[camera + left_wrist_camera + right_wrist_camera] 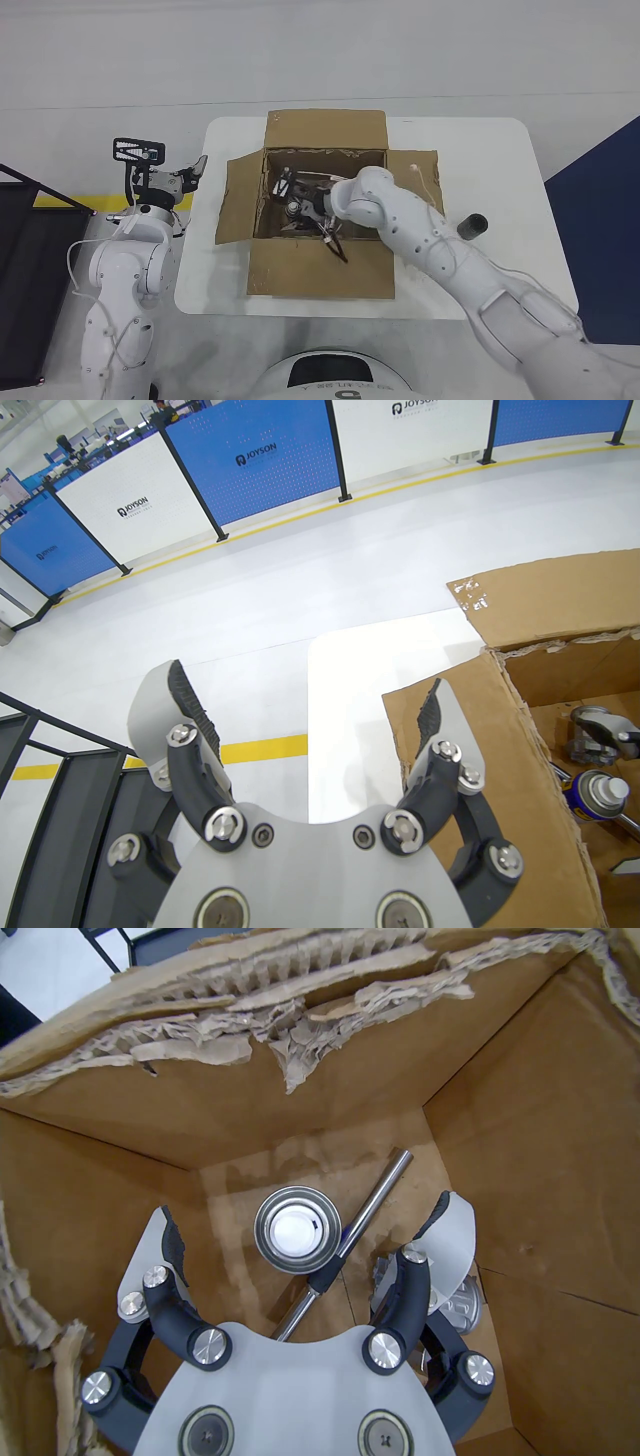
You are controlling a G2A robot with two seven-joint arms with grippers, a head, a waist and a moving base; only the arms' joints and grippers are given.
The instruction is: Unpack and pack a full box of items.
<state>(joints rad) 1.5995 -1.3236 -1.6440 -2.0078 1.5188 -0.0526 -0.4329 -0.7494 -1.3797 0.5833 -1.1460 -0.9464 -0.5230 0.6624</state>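
The right hand (306,1219) hung inside the open cardboard box (325,128) that sat mid-counter, its fingers spread wide and gripping nothing. Straight beneath it, on the box floor near the left wall, stood the spray can (297,1230), upright, so its long axis ran directly toward the palm and its white cap faced up between the two pads. That alignment was what the next move seemed to rest on: a plain descent would probably set the pads on opposite sides of the can. A steel bar (376,1195) with a black sleeve lay slantwise along the floor just beside the can, possibly touching it, on the side of one fingertip, and might foul that finger on closing. A ribbed metal part (465,1310), perhaps a caster, lay half hidden behind the same finger. The left hand (306,680), also wide and empty, hovered off the left edge of the counter (480,160) by its far-left corner, outside the box, so the right hand was plainly the nearer.
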